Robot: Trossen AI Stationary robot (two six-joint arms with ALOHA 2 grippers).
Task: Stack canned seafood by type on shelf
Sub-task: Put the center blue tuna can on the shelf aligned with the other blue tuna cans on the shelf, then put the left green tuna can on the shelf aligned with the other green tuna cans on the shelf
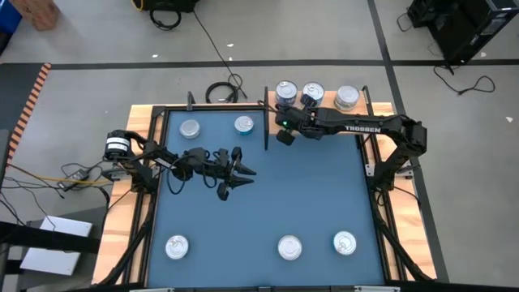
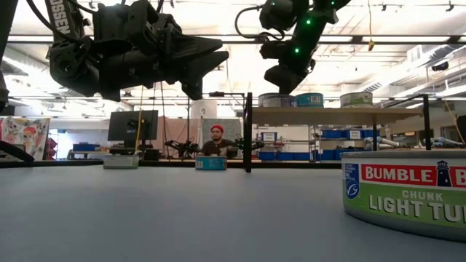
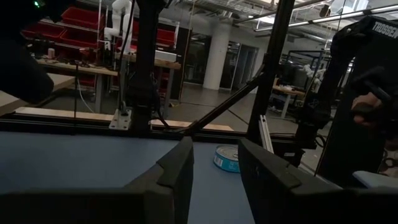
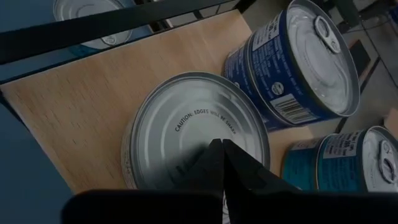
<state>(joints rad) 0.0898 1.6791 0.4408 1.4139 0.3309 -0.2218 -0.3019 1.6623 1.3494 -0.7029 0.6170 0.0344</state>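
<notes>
The middle of the blue mat [image 1: 308, 195] lies open between the tins near its corners. On the shelf [image 1: 373, 107], several tins [image 1: 312, 93] and the right gripper [image 1: 285, 122] crowd one end, with a black post [image 1: 267, 118] alongside.

Blue-matted bench [image 1: 316, 203] carries five scattered tins. The shelf [image 1: 373, 108] at its far edge holds several tins [image 1: 346, 98].

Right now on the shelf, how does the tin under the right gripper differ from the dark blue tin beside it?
The silver tin has a plain top with stamped text; the dark blue tin has a pull tab. The closed right gripper hangs over the silver tin, not the blue one. Both stand upright on the shelf.
</notes>
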